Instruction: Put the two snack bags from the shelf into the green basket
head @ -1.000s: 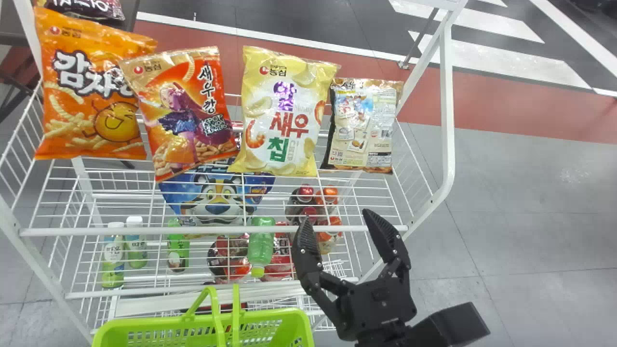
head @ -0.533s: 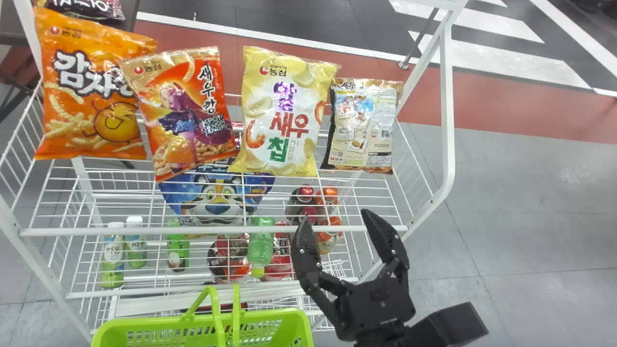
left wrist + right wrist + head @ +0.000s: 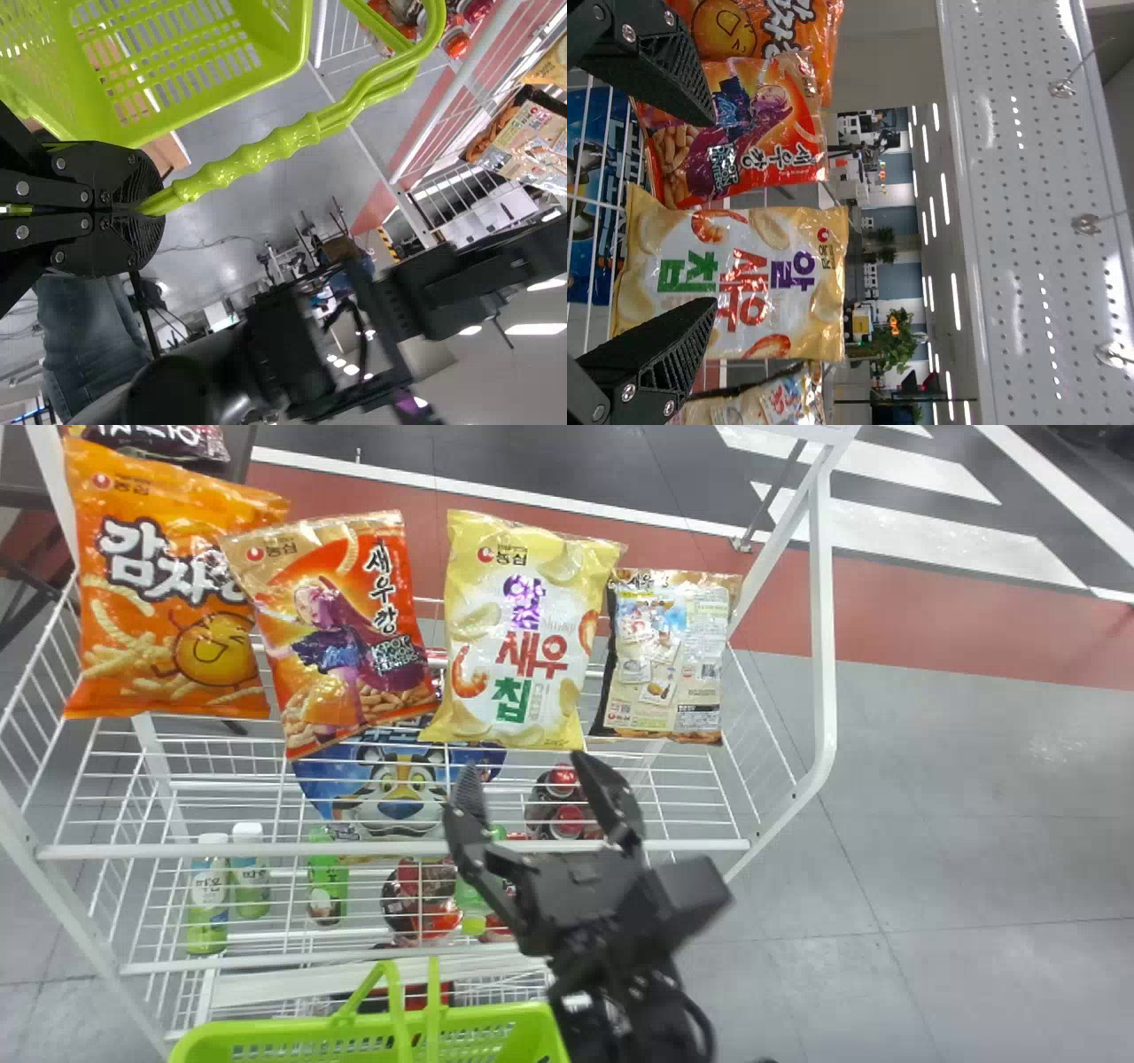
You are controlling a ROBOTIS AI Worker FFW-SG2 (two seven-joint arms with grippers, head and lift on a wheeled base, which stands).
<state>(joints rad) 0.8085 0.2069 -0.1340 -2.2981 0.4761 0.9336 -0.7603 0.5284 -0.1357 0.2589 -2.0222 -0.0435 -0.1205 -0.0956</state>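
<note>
I have my right gripper with its fingers apart just short of the yellow snack bag on the shelf, partly hiding a green bottle. My left gripper is clamped on the handle of the green basket, cut off by the head view's bottom edge.

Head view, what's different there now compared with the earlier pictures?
The right gripper moved left and forward, its open fingers now before the yellow snack bag; it has taken hold of nothing. The green basket shifted slightly, down in the picture, so either lower or closer to the robot. All the bags on the wire rack stayed put.
</note>
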